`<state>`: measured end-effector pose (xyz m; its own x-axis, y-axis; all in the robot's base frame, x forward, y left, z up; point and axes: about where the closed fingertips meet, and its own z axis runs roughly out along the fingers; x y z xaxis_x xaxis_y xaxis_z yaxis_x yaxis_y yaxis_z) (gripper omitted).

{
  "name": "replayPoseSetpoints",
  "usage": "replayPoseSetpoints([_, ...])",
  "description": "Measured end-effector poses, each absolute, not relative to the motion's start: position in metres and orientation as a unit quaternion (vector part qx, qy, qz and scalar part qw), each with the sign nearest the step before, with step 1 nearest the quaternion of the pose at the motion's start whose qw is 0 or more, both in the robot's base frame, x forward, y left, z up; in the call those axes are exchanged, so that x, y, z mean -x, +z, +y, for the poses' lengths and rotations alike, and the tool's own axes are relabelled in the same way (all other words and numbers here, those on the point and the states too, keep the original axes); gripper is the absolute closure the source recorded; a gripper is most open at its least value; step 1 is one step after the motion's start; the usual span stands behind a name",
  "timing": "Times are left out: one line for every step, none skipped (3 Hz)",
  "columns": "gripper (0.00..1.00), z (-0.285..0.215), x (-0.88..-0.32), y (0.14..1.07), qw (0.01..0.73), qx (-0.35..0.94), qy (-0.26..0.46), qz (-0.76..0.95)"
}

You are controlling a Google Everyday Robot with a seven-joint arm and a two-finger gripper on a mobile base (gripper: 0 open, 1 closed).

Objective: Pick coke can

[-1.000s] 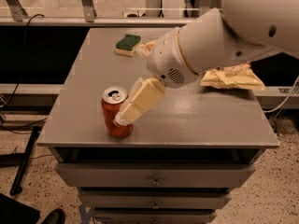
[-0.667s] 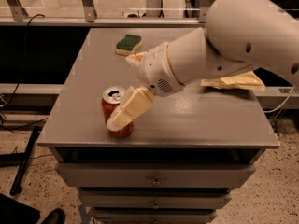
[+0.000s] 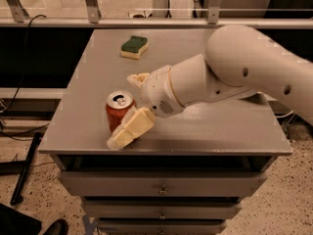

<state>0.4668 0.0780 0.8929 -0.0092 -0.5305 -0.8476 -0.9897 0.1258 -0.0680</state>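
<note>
The can (image 3: 117,114) stands upright near the front left corner of the tabletop (image 3: 220,126), silver top and pull tab facing up, which leaves its round side free to be taken from either flank. The gripper (image 3: 123,107) has been brought low and sideways to suit that: it is spread open and holds nothing, with the near finger (image 3: 131,129) slanting down across the can's lower right side toward the front edge and the far finger (image 3: 138,78) showing behind the wrist, apart from the can. The can seems to sit in the gap between them, though whether the near finger touches it or only passes in front cannot be told from this angle. The arm (image 3: 234,67) reaches in from the right, low over the tabletop, probably so the fingers meet the can at mid-height, not at the rim. The sponge (image 3: 134,46) lies well apart at the back (no obstacle to this approach). Judging by the layout, the grasp is lined up but not yet closed; the can's place close to the edge above the drawers (image 3: 161,182) means a nudge from the near finger could tip it or push it off.
</note>
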Motion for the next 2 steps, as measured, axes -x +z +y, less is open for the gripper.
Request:
replayPoseSetpoints([0.24,0.0846,-0.4612,0.8868,0.389,0.578,0.317,0.644])
replayPoseSetpoints([0.48,0.0883,-0.4587,0.8878,0.395,0.567,0.329,0.643])
